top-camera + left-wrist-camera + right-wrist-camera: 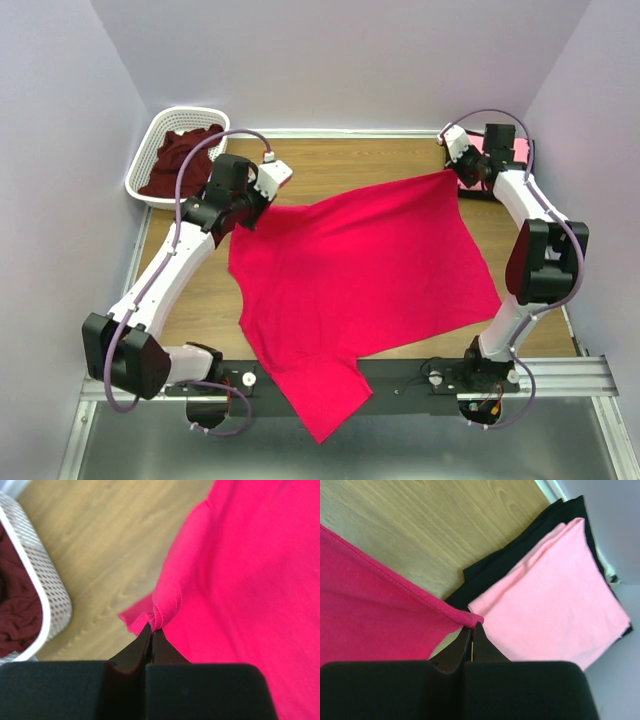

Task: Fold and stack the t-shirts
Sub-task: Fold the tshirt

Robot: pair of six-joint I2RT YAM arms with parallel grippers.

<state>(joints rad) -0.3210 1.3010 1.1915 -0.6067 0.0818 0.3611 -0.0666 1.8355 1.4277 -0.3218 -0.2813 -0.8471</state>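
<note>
Holding taut across the table [340, 160] centre the crimson t-shirt [360, 270], tail overhanging the near edge, likely flattening it for folding before stacking on the pink t-shirt [555, 600] at the far right corner, left gripper [151, 630] and right gripper [472, 627] each clamped on a far corner of it.

Pale lilac walls [350, 60], wooden tabletop [350, 165], metal rail [590, 375]

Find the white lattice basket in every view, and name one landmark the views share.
Top external: the white lattice basket sits in the upper left, with dark maroon cloth inside.
Left wrist: the basket is at the left edge, with the same cloth inside.
Right wrist: not in it.
Shared landmark: the red t-shirt, seen in all three.
</note>
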